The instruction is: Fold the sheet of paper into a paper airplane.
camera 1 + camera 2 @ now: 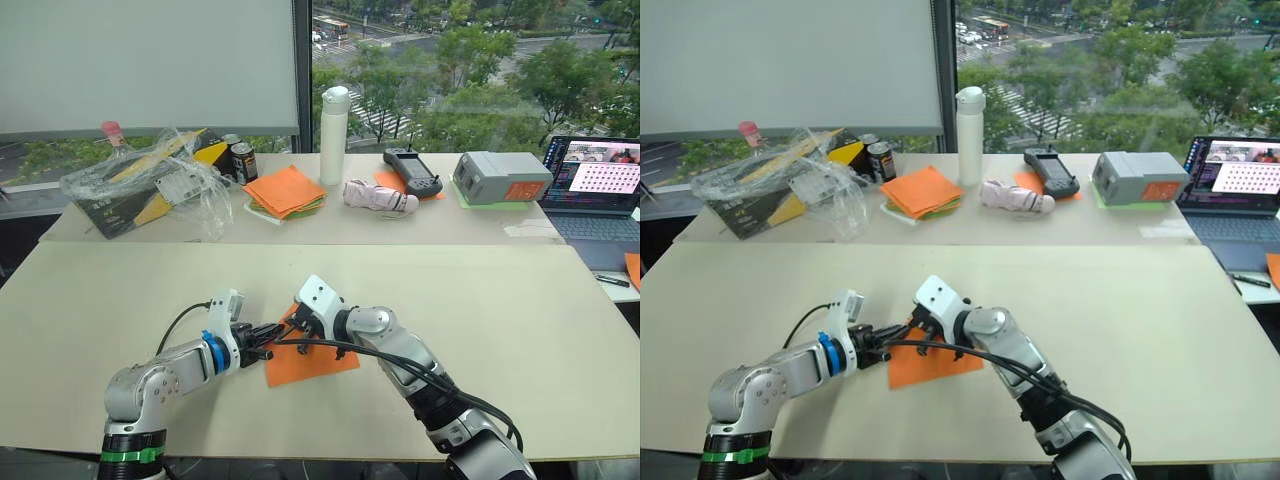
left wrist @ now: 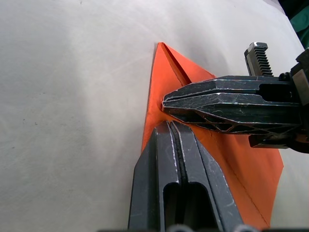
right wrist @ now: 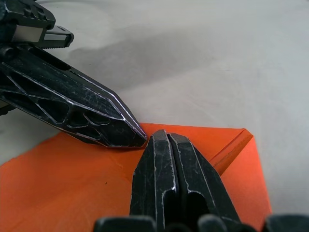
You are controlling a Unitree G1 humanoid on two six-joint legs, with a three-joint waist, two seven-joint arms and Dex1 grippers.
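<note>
On the near table, toward six o'clock in the head views: the sheet of paper, lying flat and orange, creased, with one corner turned over into a triangular flap and nothing yet resembling a pointed airplane. Pressed onto its ten-o'clock corner, tips almost touching: the left tool and the right tool, each with fingers together and clamping nothing. Judged early in the task, most folds left; beyond, at twelve o'clock on the far table: a stack of orange and green sheets.
</note>
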